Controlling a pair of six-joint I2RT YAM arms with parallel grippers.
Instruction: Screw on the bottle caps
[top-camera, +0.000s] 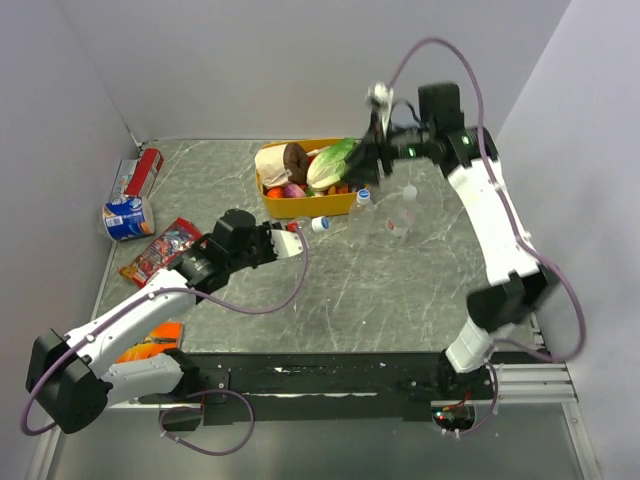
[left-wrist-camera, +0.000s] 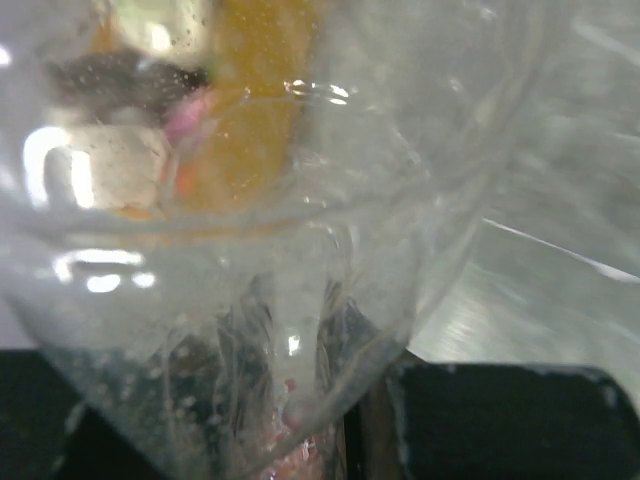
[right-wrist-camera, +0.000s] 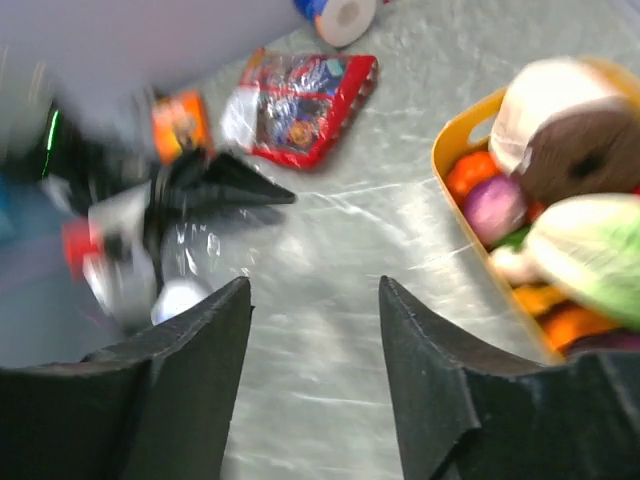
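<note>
My left gripper (top-camera: 291, 239) is shut on a clear bottle (top-camera: 308, 229) that lies almost level above the table, its blue-and-white cap end (top-camera: 322, 223) pointing right. In the left wrist view the bottle (left-wrist-camera: 300, 250) fills the frame and partly hides the fingers. A second clear bottle (top-camera: 403, 212) stands right of the yellow tub. Another clear bottle with a blue cap (top-camera: 363, 196) stands by the tub's right end. My right gripper (top-camera: 366, 150) is raised over the tub's right end, open and empty (right-wrist-camera: 312, 292). The right wrist view shows the held bottle (right-wrist-camera: 180, 255), blurred.
A yellow tub (top-camera: 262, 190) of toy food stands at the back centre and shows in the right wrist view (right-wrist-camera: 455, 150). A red snack pack (top-camera: 160, 250), a blue can (top-camera: 127, 217), a red packet (top-camera: 148, 168) and an orange packet (top-camera: 150, 345) lie along the left side.
</note>
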